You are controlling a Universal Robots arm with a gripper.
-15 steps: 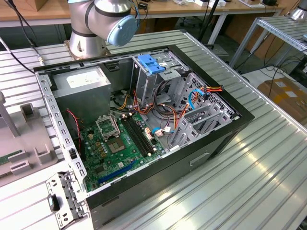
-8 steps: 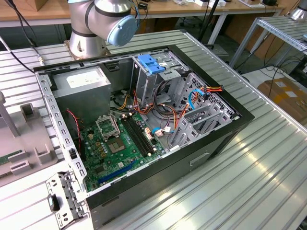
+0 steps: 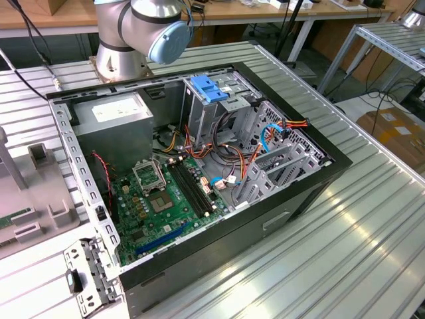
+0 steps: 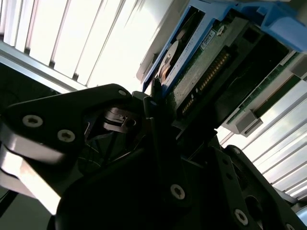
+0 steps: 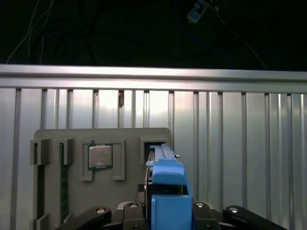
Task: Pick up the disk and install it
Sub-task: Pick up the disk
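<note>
The disk [image 5: 167,191] stands edge-on between the fingers of my gripper [image 5: 165,213], its bright blue carrier rail facing the first wrist view. The jaws are shut on it from both sides. In the second wrist view the disk [image 4: 201,72] shows its green circuit board and blue rail, with a black finger [image 4: 154,108] pressed against its edge. Behind the disk lies a grey fixture tray [image 5: 129,139] with a rectangular slot [image 5: 146,143] just past the disk's far end. The open computer case [image 3: 199,166] holds a metal drive cage [image 3: 222,116].
A light-blue latch piece [image 3: 209,88] tops the drive cage. A grey power-supply box [image 3: 113,119], the motherboard [image 3: 163,199] and loose cables [image 3: 265,139] sit inside the case. The fixture tray [image 3: 33,193] lies at the exterior view's left and carries a processor chip [image 5: 100,155]. The arm's base [image 3: 126,40] stands behind the case.
</note>
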